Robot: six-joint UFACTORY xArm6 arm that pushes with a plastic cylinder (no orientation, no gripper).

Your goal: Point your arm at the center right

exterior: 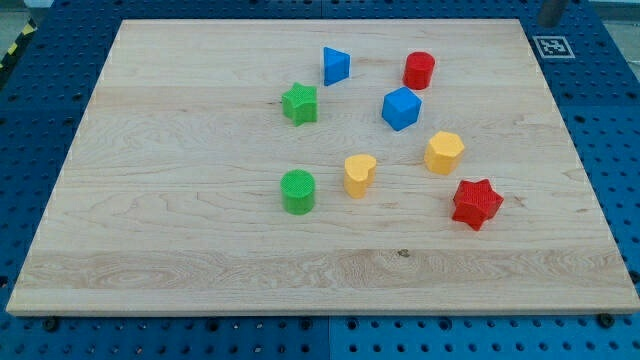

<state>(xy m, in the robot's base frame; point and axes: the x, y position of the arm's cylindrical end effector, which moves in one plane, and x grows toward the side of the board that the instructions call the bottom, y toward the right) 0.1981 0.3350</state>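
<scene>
Camera view, single frame: wooden board (200,240) lying on a blue perforated table (620,150). My tip shows here as a grey object (551,10), cut off by the view's top edge at the far right. The rod is beyond the board's top right corner, with the tip away from every block. A black-and-white marker (553,45) sits just off the board's top right corner.

Eight blocks lie grouped around the board's middle and right of middle. Toward the view's top: blue triangular block (336,66), red cylinder (419,70), green star (299,103), blue cube (401,108). Lower: yellow hexagonal block (444,152), yellow heart-like block (359,175), green cylinder (297,191), red star (476,203).

The board's centre right, beyond the yellow hexagonal block and the red star, is bare wood.
</scene>
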